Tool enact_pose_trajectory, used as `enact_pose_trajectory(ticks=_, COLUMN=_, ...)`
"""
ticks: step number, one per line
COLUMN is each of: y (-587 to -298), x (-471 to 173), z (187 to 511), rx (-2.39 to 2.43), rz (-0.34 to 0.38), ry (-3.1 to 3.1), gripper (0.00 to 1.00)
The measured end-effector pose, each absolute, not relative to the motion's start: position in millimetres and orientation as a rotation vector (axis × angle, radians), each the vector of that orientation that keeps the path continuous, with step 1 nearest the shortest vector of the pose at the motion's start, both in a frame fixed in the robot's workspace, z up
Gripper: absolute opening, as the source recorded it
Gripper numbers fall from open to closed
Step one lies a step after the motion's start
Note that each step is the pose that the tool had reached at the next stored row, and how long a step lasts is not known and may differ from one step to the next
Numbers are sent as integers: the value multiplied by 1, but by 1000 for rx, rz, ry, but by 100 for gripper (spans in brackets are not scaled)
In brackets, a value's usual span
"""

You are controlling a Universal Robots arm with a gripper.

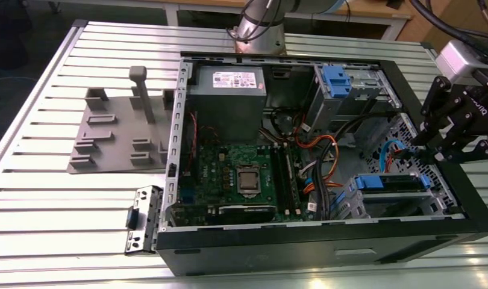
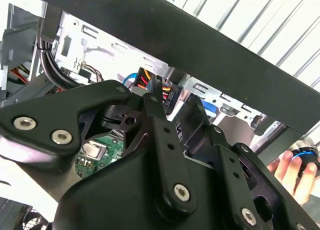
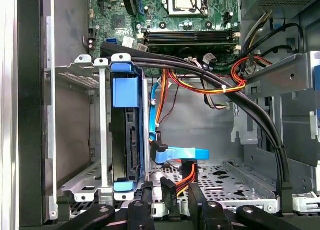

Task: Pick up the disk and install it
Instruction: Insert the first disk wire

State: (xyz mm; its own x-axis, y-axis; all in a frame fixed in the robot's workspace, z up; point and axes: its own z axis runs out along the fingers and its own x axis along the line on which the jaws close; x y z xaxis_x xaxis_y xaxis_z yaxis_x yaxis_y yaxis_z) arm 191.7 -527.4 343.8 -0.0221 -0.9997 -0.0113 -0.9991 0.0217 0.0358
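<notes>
1. First wrist view puts the disk (image 3: pixel 126 140) in its blue carrier, seated inside the grey drive cage (image 3: pixel 80 125) of the open computer case (image 1: pixel 325 250).
2. My gripper (image 3: pixel 170 202) hovers near it, fingers narrow around nothing, close to the blue SATA connector (image 3: pixel 177 155).
3. I judge the disk inserted; cabling looks unfinished.

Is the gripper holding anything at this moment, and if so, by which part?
Nothing is held. The gripper hangs open over the case floor, near an orange-and-black cable connector, while the disk sits in its grey cage beside it.
</notes>
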Motion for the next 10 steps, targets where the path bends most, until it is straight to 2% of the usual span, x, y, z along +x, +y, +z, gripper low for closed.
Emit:
enact_pose_trajectory(ticks=4, y=-527, x=192, z=344, rx=2185, rz=-52, ry=-2233, gripper=40)
enact_pose_trajectory(ticks=6, y=-527, x=192, z=344, rx=2185, rz=-52, ry=-2233, gripper=27)
enact_pose_trajectory(ticks=7, y=-527, x=192, z=344, rx=2185, rz=-52, ry=-2233, gripper=27)
enact_pose_trajectory(ticks=8, y=-527, x=192, z=344, rx=2185, rz=-52, ry=-2233, gripper=22)
enact_pose_trajectory(ticks=10, y=-527, x=192, z=344, rx=2185, rz=-52, ry=-2233, gripper=19)
